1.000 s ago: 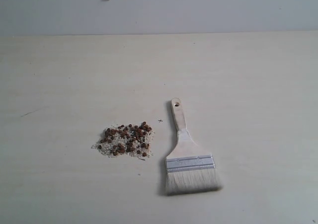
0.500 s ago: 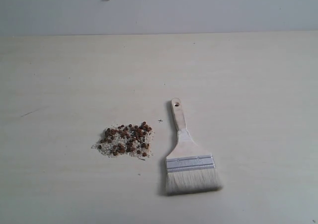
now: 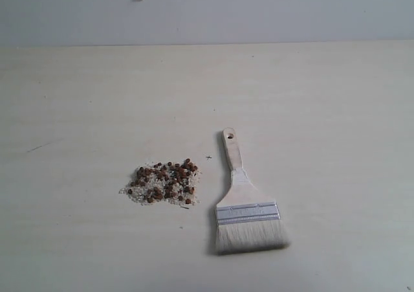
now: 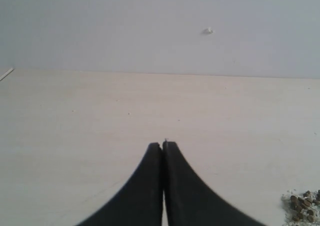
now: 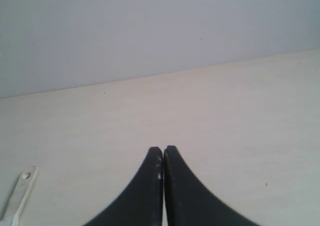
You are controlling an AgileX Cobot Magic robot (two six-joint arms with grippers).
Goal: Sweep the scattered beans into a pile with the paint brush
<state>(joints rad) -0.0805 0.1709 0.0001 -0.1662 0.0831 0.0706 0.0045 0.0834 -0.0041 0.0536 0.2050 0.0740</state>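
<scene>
beans (image 3: 169,175): reddish-brown, heaped in one compact pile (image 3: 160,187)
paint brush (image 3: 247,209): flat at pile's 3 o'clock, bristles toward 6 o'clock

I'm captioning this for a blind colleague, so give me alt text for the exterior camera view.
A wide paint brush lies flat on a pale table, bristles toward the camera, handle pointing away. To its left in the view, apart from it, sits a compact pile of reddish-brown beans mixed with off-white grains.

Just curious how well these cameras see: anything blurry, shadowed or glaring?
Exterior view: soft even light, no glare; the brush casts a narrow shadow toward the beans, which look fairly crisp. Left wrist view: the left gripper is a dark, soft-edged shape. Right wrist view: the right gripper likewise.
</scene>
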